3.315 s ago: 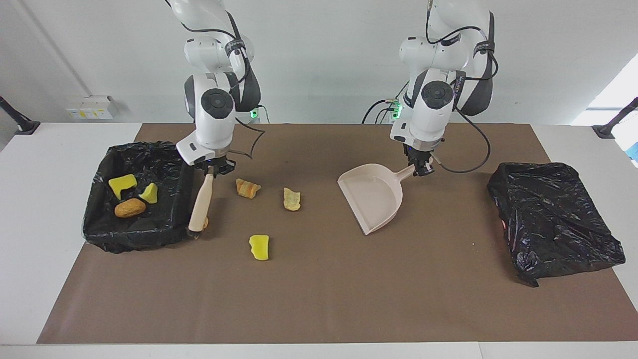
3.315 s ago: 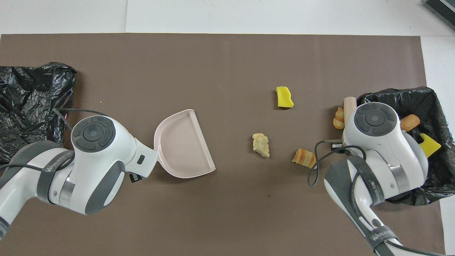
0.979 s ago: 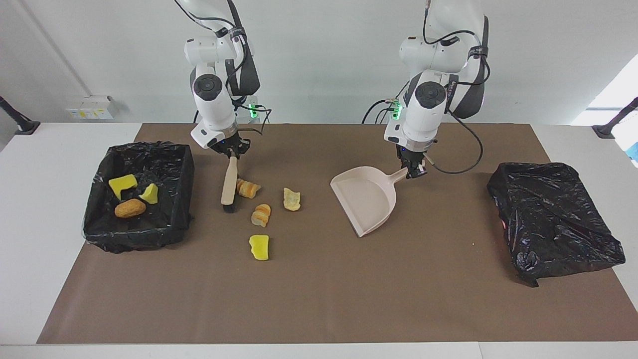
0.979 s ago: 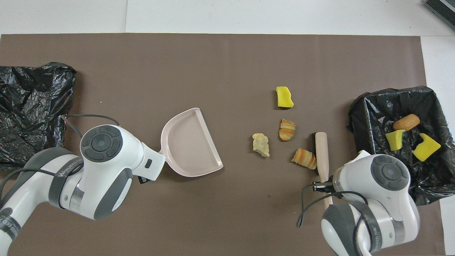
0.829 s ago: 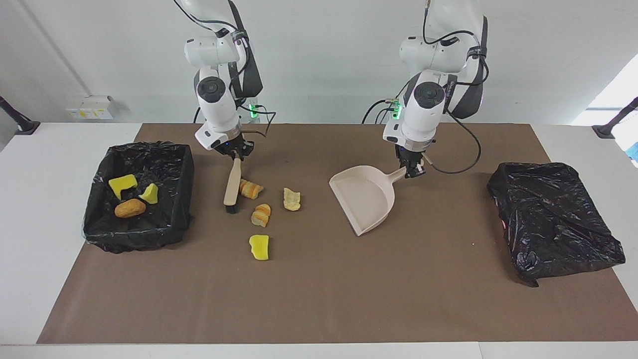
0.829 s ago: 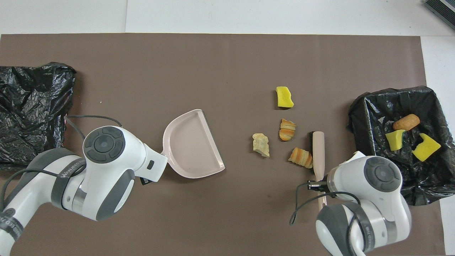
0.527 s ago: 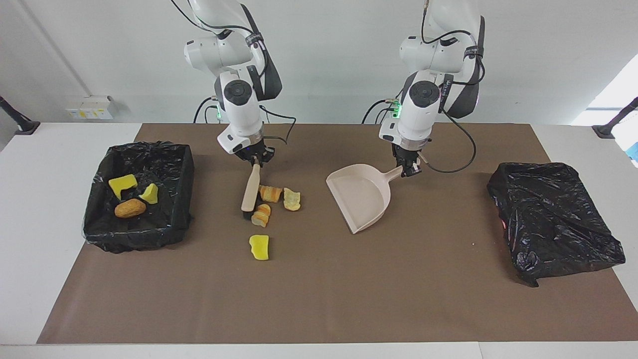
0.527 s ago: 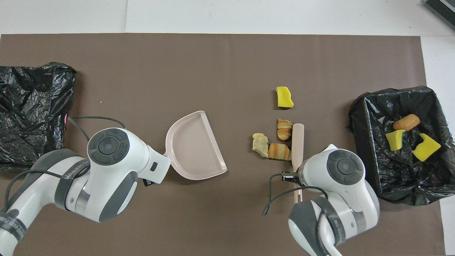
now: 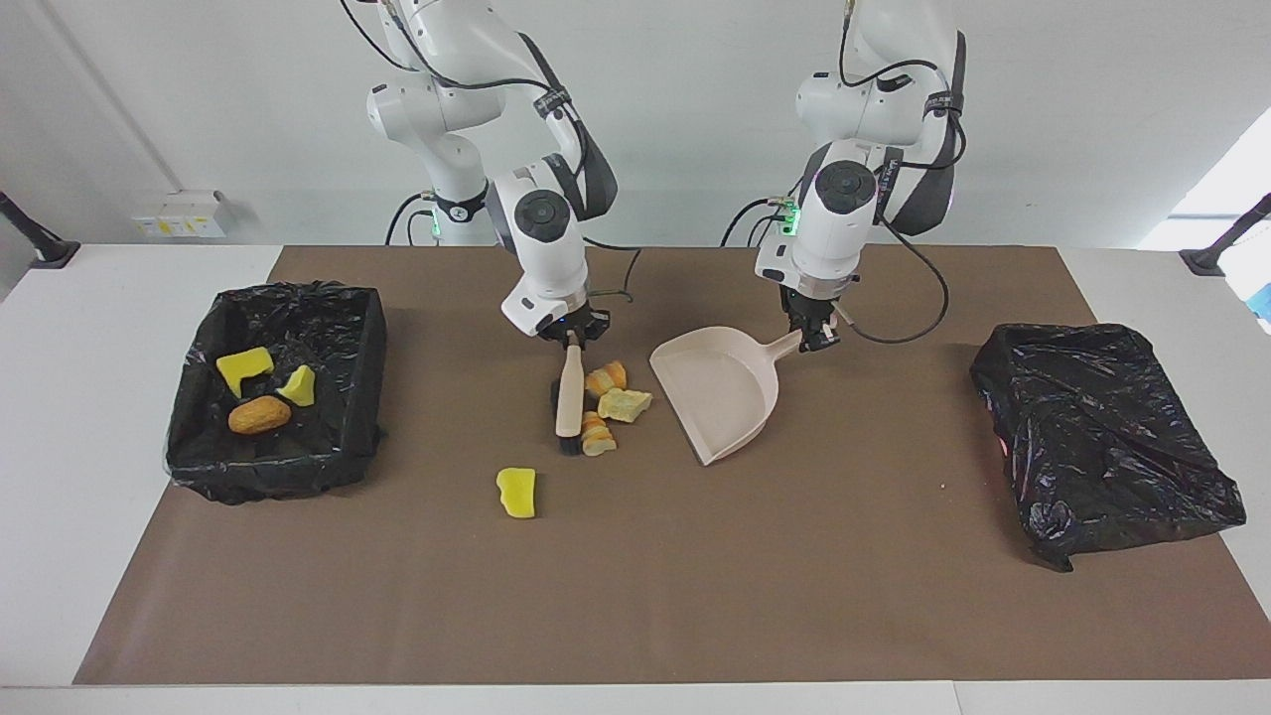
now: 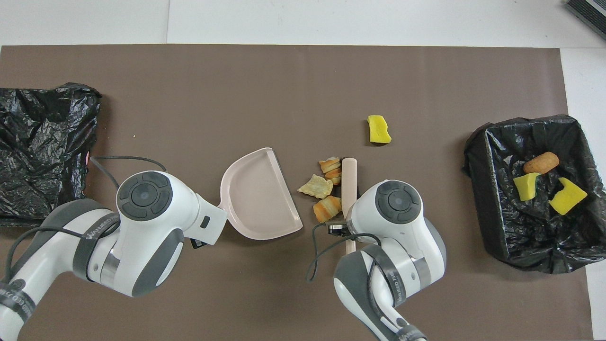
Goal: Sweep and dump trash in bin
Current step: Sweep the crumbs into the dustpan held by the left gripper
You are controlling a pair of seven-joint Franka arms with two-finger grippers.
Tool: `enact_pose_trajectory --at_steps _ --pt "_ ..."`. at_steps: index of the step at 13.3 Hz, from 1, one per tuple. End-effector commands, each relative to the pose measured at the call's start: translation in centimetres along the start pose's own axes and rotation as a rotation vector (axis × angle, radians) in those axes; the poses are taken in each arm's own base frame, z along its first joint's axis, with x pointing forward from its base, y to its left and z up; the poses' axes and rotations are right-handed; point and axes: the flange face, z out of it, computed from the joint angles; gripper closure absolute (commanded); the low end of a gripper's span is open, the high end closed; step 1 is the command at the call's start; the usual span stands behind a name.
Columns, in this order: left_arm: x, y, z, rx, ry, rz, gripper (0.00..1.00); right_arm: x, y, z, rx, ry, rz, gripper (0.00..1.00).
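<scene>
A high camera across the table faces both robot arms, while a second, above the robots' own end, looks steeply down from closer in; both views share the brown mat (image 9: 635,596) (image 10: 303,85) with everything on it.

Beige dustpan (image 9: 723,395), beige brush (image 9: 568,395) with black bristles, orange-tan striped lumps (image 9: 597,434), pale tan scrap (image 9: 625,403), bright yellow sponge chunk (image 9: 516,492) on brown mat (image 9: 635,596), glossy black bin liner (image 9: 328,452), crumpled black bag (image 9: 1102,437), white table (image 9: 89,556).
</scene>
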Motion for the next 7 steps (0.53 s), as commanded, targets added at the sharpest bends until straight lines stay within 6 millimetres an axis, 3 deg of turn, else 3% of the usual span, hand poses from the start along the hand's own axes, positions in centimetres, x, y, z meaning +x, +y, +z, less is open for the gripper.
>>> enact_pose_trajectory --at_steps 1,4,5,7 --pt "-0.4 0.9 -0.1 -0.006 0.003 -0.015 1.0 -0.8 -3.4 0.4 0.134 -0.071 -0.003 1.0" --pt "-0.4 1.0 -0.1 -0.006 0.003 -0.013 1.0 -1.3 -5.2 -0.8 0.338 -0.133 0.091 1.0" --pt "-0.4 0.9 -0.1 -0.006 0.003 -0.015 1.0 -1.1 -5.4 -2.3 0.351 -0.127 0.094 1.0" --pt "-0.4 1.0 -0.1 -0.006 0.003 -0.015 1.0 -0.8 -4.0 -5.0 0.325 -0.16 0.074 1.0"
